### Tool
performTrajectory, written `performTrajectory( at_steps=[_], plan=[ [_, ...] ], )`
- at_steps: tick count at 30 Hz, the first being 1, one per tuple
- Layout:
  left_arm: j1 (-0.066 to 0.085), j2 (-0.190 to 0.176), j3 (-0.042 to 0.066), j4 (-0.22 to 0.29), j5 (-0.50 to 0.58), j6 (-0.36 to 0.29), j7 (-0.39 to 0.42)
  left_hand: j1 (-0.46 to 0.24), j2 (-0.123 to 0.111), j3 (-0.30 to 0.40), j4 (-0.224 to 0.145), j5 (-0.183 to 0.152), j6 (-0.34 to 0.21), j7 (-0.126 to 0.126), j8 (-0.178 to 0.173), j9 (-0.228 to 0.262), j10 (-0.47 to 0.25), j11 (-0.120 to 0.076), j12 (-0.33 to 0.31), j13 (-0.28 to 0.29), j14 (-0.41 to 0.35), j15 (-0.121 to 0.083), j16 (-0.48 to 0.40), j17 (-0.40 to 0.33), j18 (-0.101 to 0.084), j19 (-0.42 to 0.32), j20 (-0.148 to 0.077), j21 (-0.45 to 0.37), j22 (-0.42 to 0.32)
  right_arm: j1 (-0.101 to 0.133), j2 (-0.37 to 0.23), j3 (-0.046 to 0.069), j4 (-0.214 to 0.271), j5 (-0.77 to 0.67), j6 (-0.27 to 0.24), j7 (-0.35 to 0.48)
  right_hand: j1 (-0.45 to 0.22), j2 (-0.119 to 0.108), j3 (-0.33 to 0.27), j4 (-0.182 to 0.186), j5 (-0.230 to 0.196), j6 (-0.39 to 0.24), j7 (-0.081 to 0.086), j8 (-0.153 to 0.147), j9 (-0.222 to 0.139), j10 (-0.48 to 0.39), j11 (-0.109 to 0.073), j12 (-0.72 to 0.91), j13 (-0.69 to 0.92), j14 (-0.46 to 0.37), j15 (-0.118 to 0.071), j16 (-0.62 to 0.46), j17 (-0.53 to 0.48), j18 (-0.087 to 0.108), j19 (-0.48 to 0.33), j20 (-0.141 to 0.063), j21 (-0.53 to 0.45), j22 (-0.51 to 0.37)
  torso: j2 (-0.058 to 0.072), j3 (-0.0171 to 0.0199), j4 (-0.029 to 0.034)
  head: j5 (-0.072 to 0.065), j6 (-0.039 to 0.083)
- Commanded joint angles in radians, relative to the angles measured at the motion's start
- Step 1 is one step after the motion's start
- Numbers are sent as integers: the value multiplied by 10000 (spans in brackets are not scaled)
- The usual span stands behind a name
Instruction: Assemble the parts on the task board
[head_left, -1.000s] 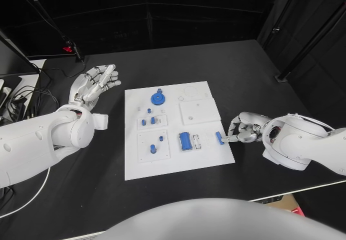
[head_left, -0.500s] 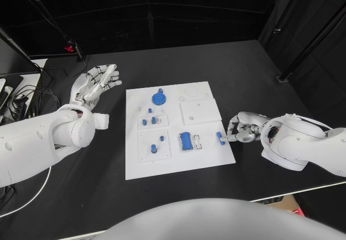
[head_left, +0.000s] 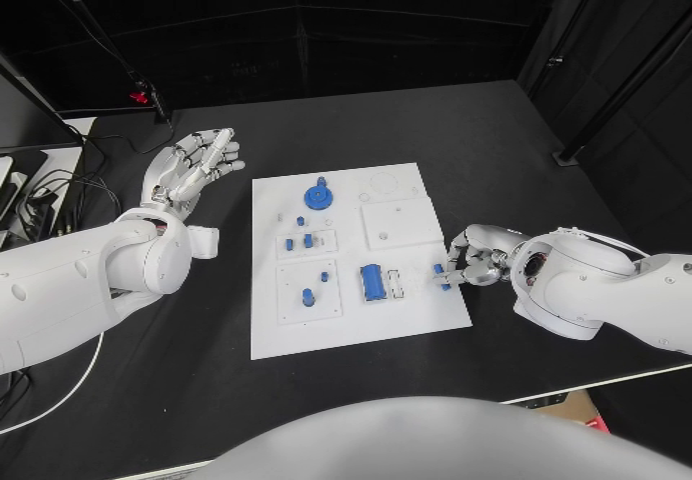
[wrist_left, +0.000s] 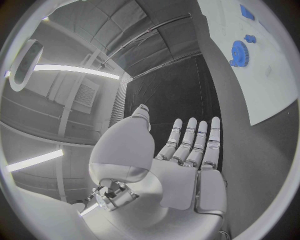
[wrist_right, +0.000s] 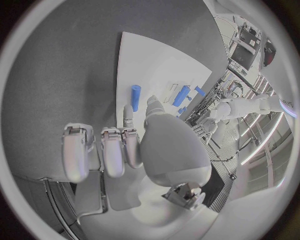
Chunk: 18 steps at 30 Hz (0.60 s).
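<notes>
The white task board (head_left: 411, 300) lies mid-table, also seen in the right wrist view (wrist_right: 156, 65). On it are a blue gear (head_left: 317, 194), several small blue pegs such as one (head_left: 306, 296), and a blue block (head_left: 371, 282). A short blue peg (head_left: 440, 276) lies flat near the board's right edge. My right hand (head_left: 476, 262) is at that edge. In the right wrist view its thumb and one finger (wrist_right: 128, 114) point at the peg (wrist_right: 135, 91) just short of it, and the other fingers are curled. My left hand (head_left: 191, 165) hovers open left of the board.
Cables and equipment (head_left: 29, 200) sit at the table's far left edge. Bare black table surrounds the board on all sides. In the left wrist view the gear (wrist_left: 238, 52) and board (wrist_left: 262, 85) lie well away from my left hand (wrist_left: 181, 165).
My right hand has crept slightly left toward the flat blue peg. The peg and my left hand have stayed where they were.
</notes>
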Motion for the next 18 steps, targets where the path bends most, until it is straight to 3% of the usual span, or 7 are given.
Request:
performTrajectory(
  at_steps=[1,18],
  plan=[
    [14,-1,10,13,-3,64,283,32,93,-51,-9,30,-71,1490,52,-16,-87,13,57,-8,-11,-5,52,-9,-182,3,20,53,-9,6,61,-2,-49,-80,509,-383,35,108,66,4,-37,62,17,64,2,1040,-33,25,2633,1041,9,25,2630,6,706,1,-16,2429,-2,-6,5,3,1],
    [14,18,10,11,-3,95,282,37,97,-56,-9,34,-75,1490,58,-19,-89,13,64,-13,-11,-5,59,-17,-182,-2,20,53,-17,-40,555,-2,-416,-424,1288,-869,47,270,55,10,-96,44,-2,160,-12,1040,-51,25,2633,1041,-6,25,2630,0,719,-16,4,2437,-6,-6,-10,28,1]
  ],
)
